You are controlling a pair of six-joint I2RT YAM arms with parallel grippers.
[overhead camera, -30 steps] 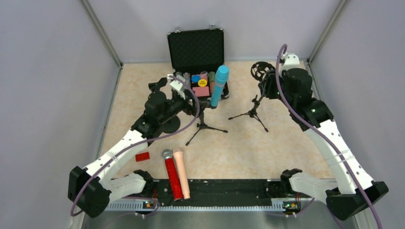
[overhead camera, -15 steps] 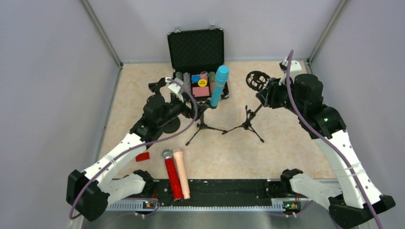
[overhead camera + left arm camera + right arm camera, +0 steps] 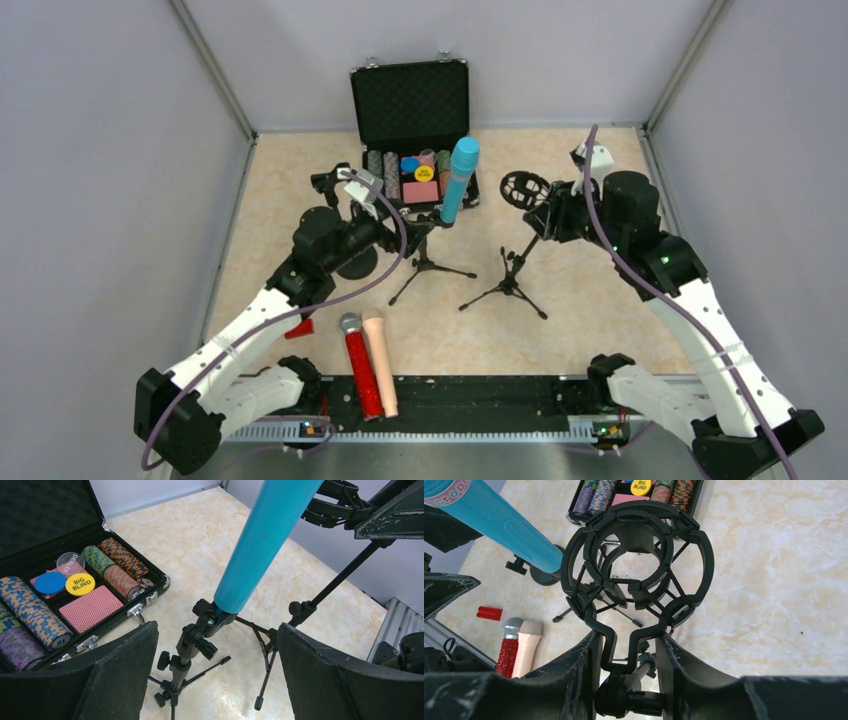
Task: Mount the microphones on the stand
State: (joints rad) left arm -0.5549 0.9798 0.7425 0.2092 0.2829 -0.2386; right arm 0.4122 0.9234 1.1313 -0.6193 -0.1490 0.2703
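Right fingers (image 3: 574,680) clamp shock mount (image 3: 644,587); blue microphone (image 3: 265,540) beyond left fingers (image 3: 125,675)

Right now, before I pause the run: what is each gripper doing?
Left gripper: open, holding nothing.
Right gripper: shut on the neck of the shock mount on the empty tripod stand.

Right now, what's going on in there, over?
Left gripper open, facing the mounted blue microphone. Right gripper shut on the empty shock mount of the second stand. Red microphone, beige microphone lying loose, unmounted.
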